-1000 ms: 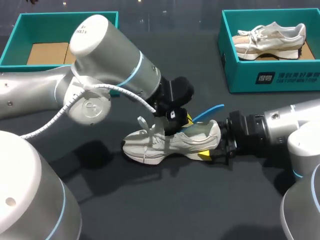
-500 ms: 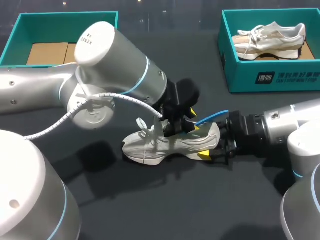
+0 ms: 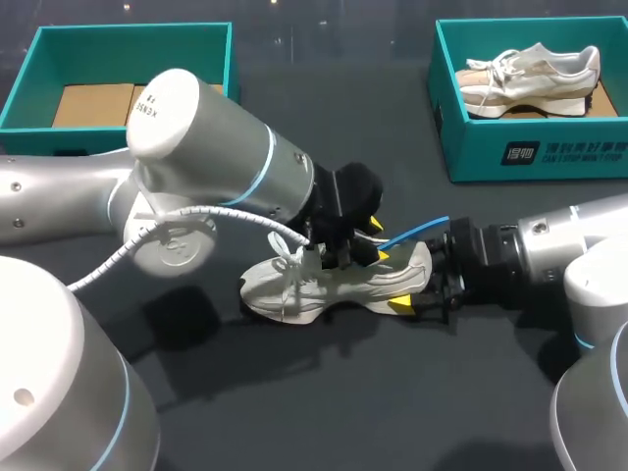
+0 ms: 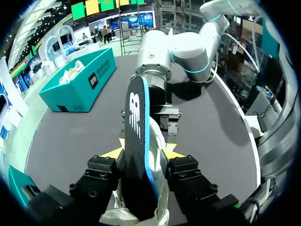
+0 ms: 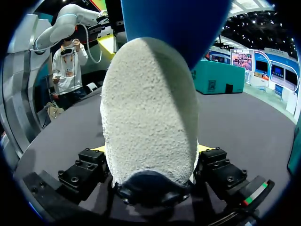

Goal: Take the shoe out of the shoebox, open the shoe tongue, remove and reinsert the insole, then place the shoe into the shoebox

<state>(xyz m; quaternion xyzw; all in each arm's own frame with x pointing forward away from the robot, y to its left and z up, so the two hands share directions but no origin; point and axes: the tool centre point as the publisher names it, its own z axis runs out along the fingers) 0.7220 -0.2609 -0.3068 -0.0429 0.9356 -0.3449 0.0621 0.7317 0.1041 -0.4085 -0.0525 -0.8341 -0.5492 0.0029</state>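
Looking down from the head view, the shoe (image 3: 324, 285) stands on its sole on the table (image 3: 343, 392), toe toward my left. The right gripper (image 3: 417, 294) is closed on its heel. The left gripper (image 3: 353, 253) sits at the shoe's opening, its fingers around the blue insole (image 3: 417, 232), which sticks out past the heel. The right box (image 3: 530, 152) has white print on its side, too small to read, and holds another shoe (image 3: 530, 74). The left box (image 3: 29, 74) holds only cardboard (image 3: 93, 103).

From the left wrist, the left gripper (image 4: 145, 153) has its parted fingers on both sides of the insole (image 4: 136, 141). Its dark top face carries a white logo. The right arm (image 4: 174, 47) is straight ahead, and the right box (image 4: 80, 80) stands off to one side.

From the right wrist, the right gripper (image 5: 150, 155) has a finger on each side of the shoe's (image 5: 150, 117) rough white heel. The insole (image 5: 174, 23) rises beyond it.
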